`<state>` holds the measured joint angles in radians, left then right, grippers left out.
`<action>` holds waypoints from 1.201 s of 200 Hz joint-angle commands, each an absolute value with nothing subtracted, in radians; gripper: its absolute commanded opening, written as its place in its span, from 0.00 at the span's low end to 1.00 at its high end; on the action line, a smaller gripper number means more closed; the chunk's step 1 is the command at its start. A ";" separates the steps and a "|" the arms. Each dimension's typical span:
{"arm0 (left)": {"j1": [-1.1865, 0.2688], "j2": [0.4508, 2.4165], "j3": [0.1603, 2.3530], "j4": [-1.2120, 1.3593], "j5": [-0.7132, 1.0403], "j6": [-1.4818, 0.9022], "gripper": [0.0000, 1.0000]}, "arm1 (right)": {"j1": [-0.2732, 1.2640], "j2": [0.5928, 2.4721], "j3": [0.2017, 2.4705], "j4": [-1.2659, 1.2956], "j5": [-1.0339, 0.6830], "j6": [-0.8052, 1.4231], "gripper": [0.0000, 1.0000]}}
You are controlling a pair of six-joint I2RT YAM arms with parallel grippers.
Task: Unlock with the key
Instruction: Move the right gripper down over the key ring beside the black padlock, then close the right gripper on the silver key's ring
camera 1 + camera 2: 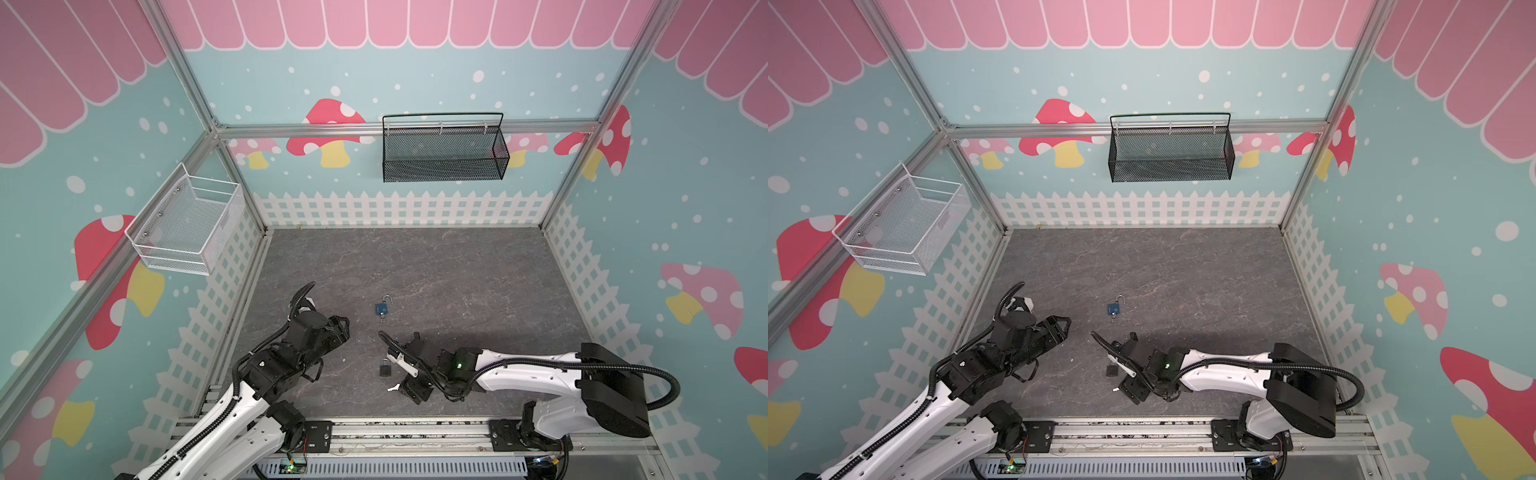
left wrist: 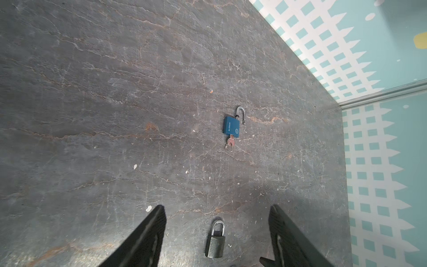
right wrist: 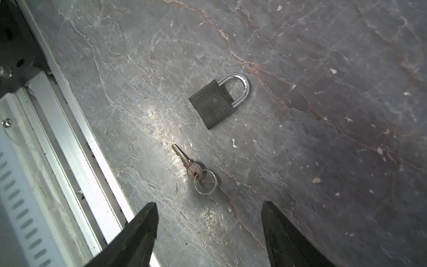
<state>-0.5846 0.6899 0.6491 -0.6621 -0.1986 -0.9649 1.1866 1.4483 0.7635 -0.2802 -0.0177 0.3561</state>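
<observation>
Right wrist view: a black padlock (image 3: pixel 212 104) is seen flat on the grey tabletop (image 3: pixel 323 161) with its shackle seated. A loose key (image 3: pixel 188 165) on a ring is laid near it, not touching. The right gripper (image 3: pixel 209 204) is held with jaws apart and empty, and the key lies just ahead of the fingertips.

Left wrist view: the blue padlock (image 2: pixel 231 124) is resolved with its shackle swung out and a second key (image 2: pixel 230 143) lodged in its base. The left gripper (image 2: pixel 217 208) is likewise spread, and nothing is gripped.

Black mesh basket (image 1: pixel 442 164) on the back wall, white wire basket (image 1: pixel 187 232) on the left wall: only mesh is seen inside.

In both top views the loose key is reduced to a pale sliver beside the right gripper. The blue padlock's lettering cannot be read.
</observation>
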 commanded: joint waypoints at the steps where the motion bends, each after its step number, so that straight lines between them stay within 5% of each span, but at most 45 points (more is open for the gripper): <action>1: -0.579 0.676 0.641 -0.699 -0.225 -0.994 0.70 | 1.192 1.502 0.802 -0.244 -0.076 0.283 0.72; 240: -0.579 0.681 0.646 -0.752 -0.244 -1.013 0.70 | 1.263 1.567 0.808 -0.317 -0.125 0.359 0.54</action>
